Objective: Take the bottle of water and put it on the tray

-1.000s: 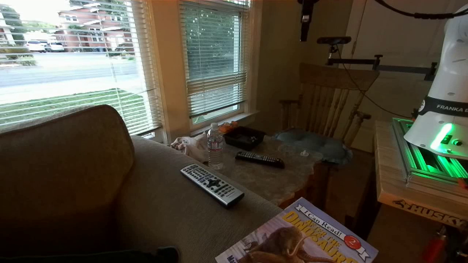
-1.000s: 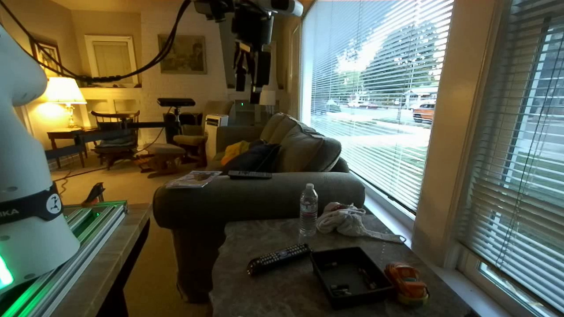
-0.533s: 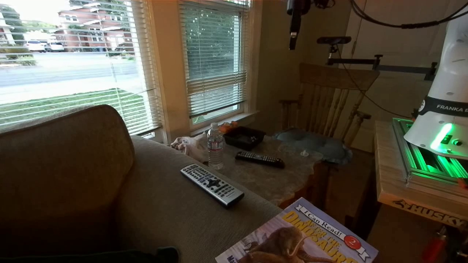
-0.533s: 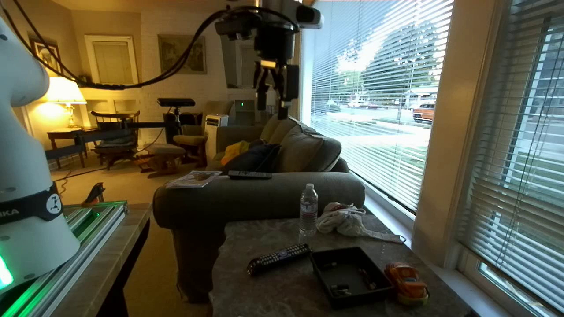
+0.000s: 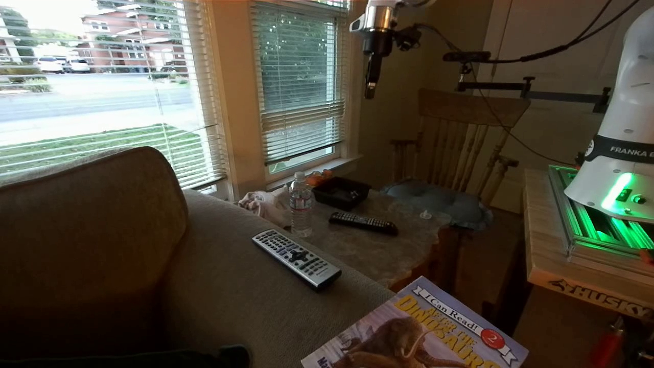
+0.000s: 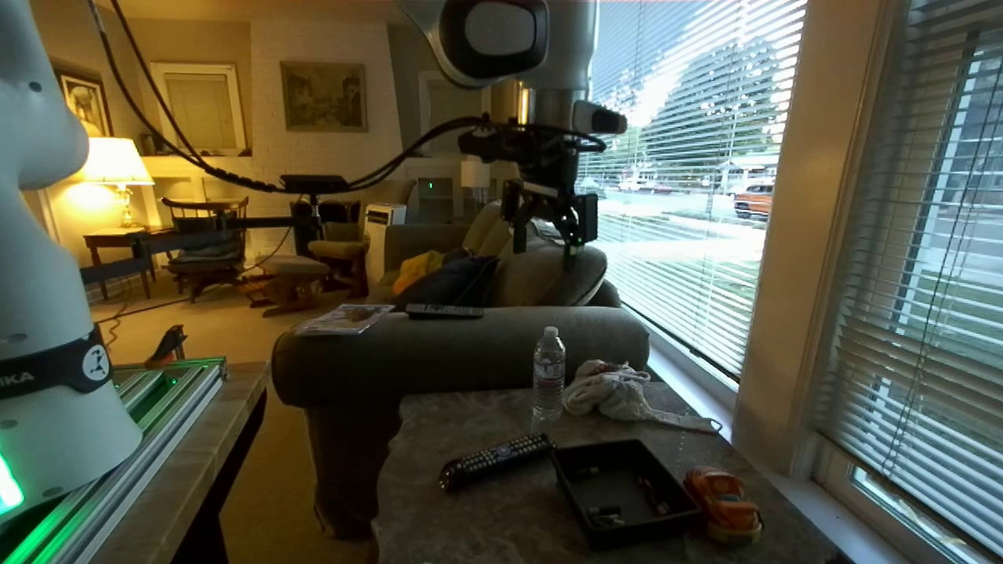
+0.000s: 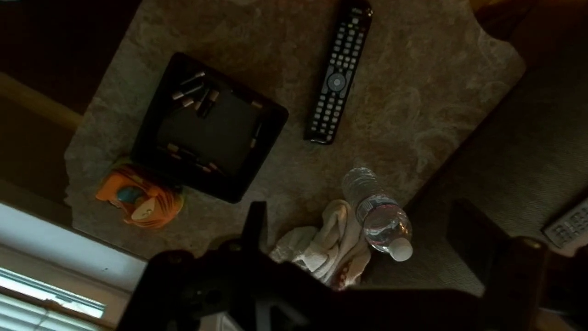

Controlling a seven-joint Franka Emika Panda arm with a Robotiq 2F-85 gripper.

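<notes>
The tool (image 6: 547, 249) has descended, the bottle (image 6: 548, 377) standing below it.

Wrist view, clock from centre: bottle (image 7: 379, 212), four o'clock, glossy plastic; tray (image 7: 218, 131), ten o'clock, matt plastic; remote (image 7: 337, 82), one o'clock, glossy plastic; cloth (image 7: 330, 246), five o'clock, matt fabric; tabletop (image 7: 409, 92) mottled, stone-like.

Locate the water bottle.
In an exterior view, the water bottle stands upright just right of center on the marbled tabletop, left of the crumpled white cloth and in front of the sofa arm.
</notes>
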